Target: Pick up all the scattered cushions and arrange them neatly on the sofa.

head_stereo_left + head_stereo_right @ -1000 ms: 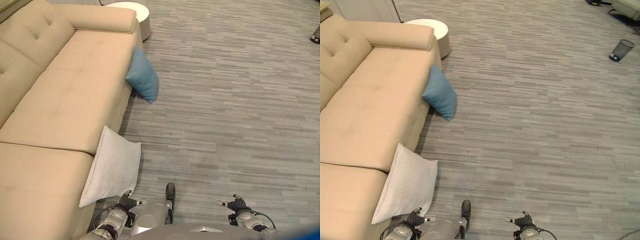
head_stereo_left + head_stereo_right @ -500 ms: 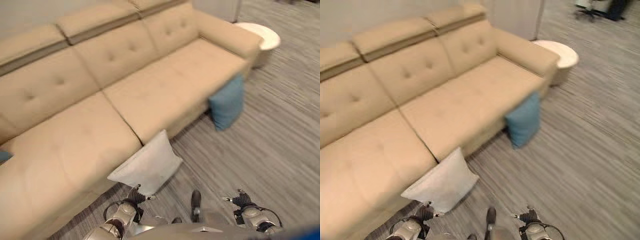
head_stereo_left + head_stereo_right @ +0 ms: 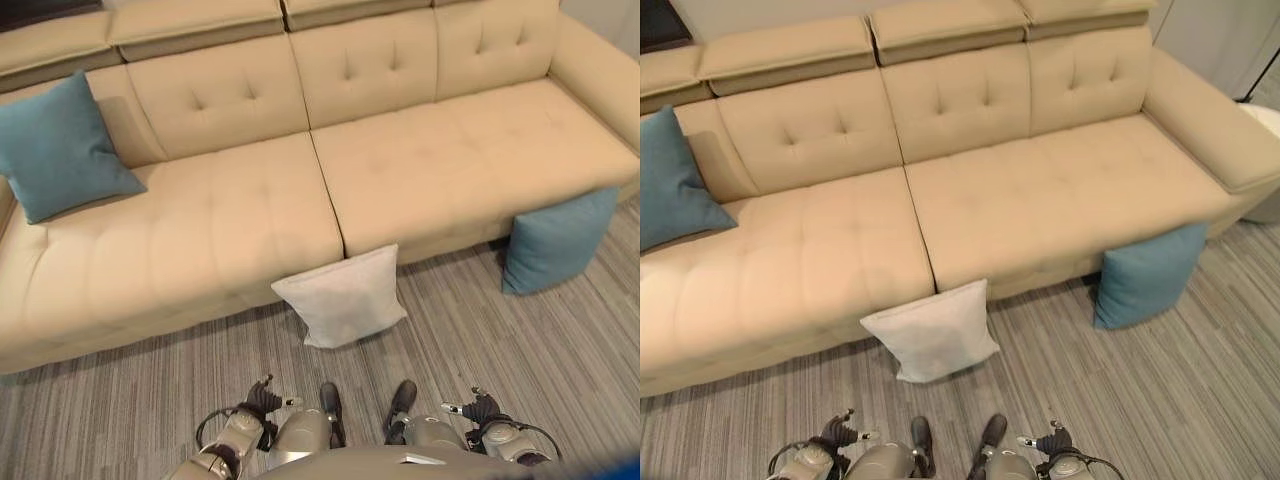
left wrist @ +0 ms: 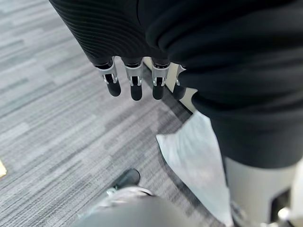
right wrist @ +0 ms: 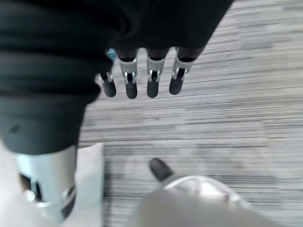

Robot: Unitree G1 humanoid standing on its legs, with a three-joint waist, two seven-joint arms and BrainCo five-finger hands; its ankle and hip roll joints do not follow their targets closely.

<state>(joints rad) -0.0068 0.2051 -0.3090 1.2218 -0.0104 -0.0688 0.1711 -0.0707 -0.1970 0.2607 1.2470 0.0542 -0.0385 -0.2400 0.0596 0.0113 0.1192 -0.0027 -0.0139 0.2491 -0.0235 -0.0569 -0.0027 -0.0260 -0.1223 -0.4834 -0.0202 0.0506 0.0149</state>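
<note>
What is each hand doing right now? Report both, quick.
Left hand: open, fingers straight, holding nothing.
Right hand: open, fingers straight, holding nothing.

Lighting even, bright, diffuse; no glare. Soft shadow under white cushion (image 3: 343, 296) and blue cushion (image 3: 557, 240) at sofa (image 3: 250, 215) base. Eye views clear across frame. Right wrist view: carpet (image 5: 246, 94) motion-blurred. Left wrist view: near cover dark, soft; fingertips (image 4: 136, 90) clear.
</note>
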